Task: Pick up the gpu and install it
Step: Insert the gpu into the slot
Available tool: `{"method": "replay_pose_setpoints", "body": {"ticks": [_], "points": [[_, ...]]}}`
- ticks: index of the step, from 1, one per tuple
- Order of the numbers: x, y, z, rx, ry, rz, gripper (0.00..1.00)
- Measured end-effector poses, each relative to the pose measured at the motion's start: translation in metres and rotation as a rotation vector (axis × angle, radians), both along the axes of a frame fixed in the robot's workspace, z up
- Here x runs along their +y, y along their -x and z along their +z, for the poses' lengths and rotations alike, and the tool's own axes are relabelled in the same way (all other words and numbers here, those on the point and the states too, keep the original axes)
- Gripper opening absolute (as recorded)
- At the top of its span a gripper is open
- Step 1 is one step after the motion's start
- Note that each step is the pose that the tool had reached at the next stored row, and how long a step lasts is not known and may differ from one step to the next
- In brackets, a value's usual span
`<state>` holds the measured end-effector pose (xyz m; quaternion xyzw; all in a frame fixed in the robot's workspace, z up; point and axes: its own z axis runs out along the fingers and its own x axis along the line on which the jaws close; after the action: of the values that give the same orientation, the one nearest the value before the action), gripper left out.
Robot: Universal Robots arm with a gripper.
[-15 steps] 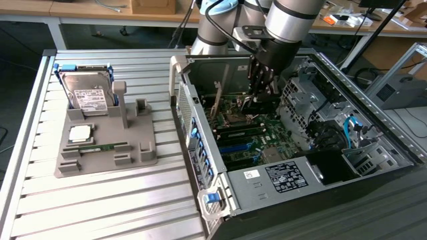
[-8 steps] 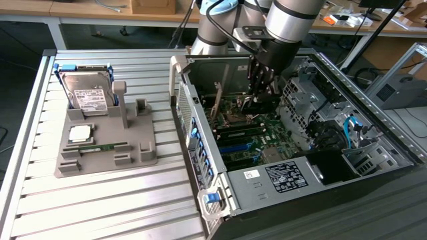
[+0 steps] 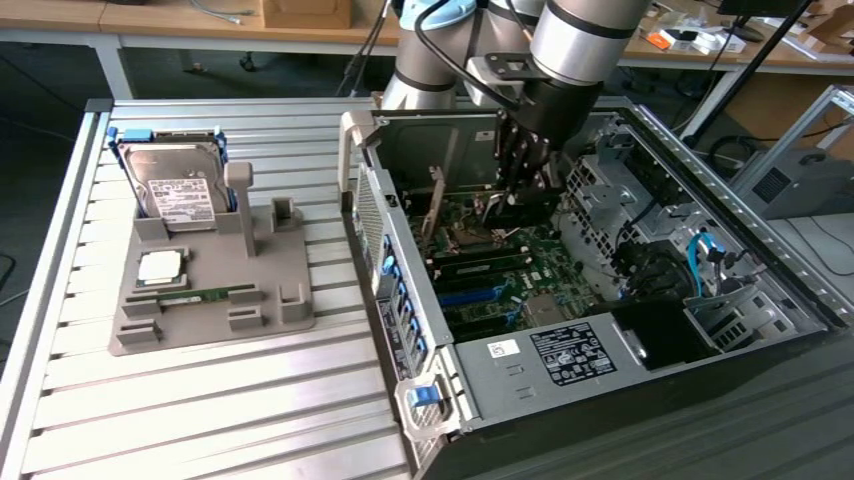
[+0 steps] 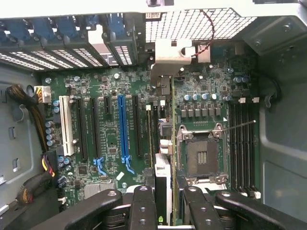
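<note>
Exterior view: the arm is reaching down into the open PC case (image 3: 561, 350), which is lying on the table (image 3: 200, 410). The tool (image 3: 525, 182) is hanging over the motherboard (image 3: 501, 270) w/ the gpu (image 3: 527, 208) sitting between its fingers, card standing on edge inside the case. The grey holder (image 3: 267, 310) at the exterior view's left, well apart, is carrying the hard drive (image 3: 180, 190), a CPU (image 3: 160, 265) & a RAM stick (image 3: 200, 297).

Wrist view: the gpu (image 4: 163, 167) is showing edge-on, running from between the fingers (image 4: 144, 206) toward its silver bracket (image 4: 165, 55) by the case's rear slot openings. It is hanging over the board between the blue slot (image 4: 122, 129) and the CPU socket (image 4: 201, 155); can't tell whether its lower edge is touching a slot yet.

Handling, as a judgement: card is looking light & stiff but fragile, thin enough to tilt in a narrow grip. Best hold is across the flat faces near the upper edge, away from the contact edge & small parts.

The tool (image 4: 170, 199) is sitting partly closed, inner pads pinching the gpu from both sides, nothing else between them
</note>
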<state>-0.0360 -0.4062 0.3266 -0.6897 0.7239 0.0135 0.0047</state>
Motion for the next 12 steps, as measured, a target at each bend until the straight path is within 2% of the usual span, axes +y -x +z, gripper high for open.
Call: {"method": "replay_pose_setpoints", "body": {"ticks": [12], "points": [[0.0000, 0.0000, 0.0000, 0.0001, 0.0001, 0.048, 0.27]]}}
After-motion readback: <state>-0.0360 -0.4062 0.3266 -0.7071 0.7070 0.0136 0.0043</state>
